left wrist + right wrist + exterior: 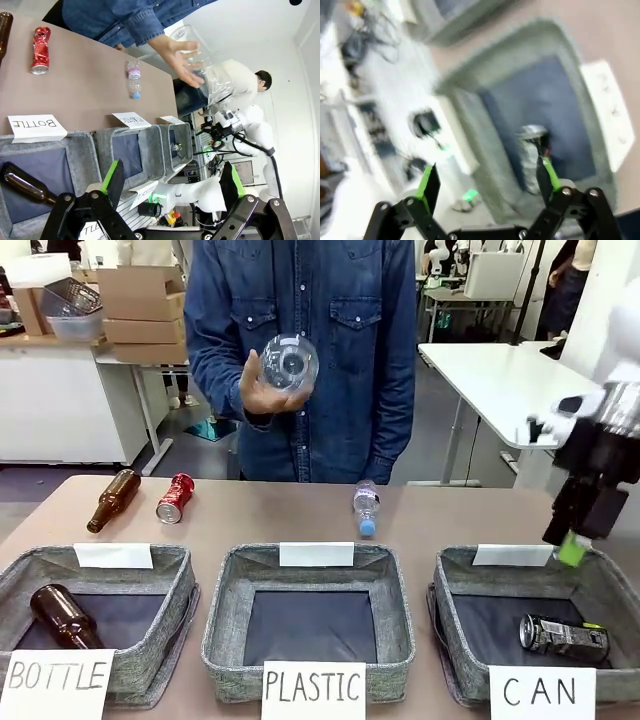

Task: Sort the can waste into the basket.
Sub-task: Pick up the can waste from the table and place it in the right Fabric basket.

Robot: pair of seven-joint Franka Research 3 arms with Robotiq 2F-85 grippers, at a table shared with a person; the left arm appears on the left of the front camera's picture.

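1. Judging from how things lie, we put the sorting at half done: the black can [563,637] lies on its side on the dark floor of the basket [447,590] signed "CAN", at the robot's right end of the counter [270,515].
2. The red can [175,498] is not yet sorted. It lies on the counter behind the bin signed "BOTTLE" [40,560], well apart from the basket.
3. The right pincer [575,540] hangs over the basket's far rim. Its wrist view, though blurred, shows the fingers spread wide with nothing between them.
4. The left pincer [175,170] is likewise released and empty, looking over the bins from their "BOTTLE" end.
5. What is left, as we read it, is one can: fetch the red one across the counter and drop it beside the black.
6. Counting cans, we find two: one in the basket, one out.
7. Bins number three, the middle one signed "PLASTIC" [225,620].
8. Brown glass bottles number two: one inside the "BOTTLE" bin [62,616], one on the counter just beside the red can [113,500].
9. Clear plastic bottles number two: a small one lying on the counter behind the middle bin [366,508], and a larger one [288,363] held up in the person's hand [262,390].
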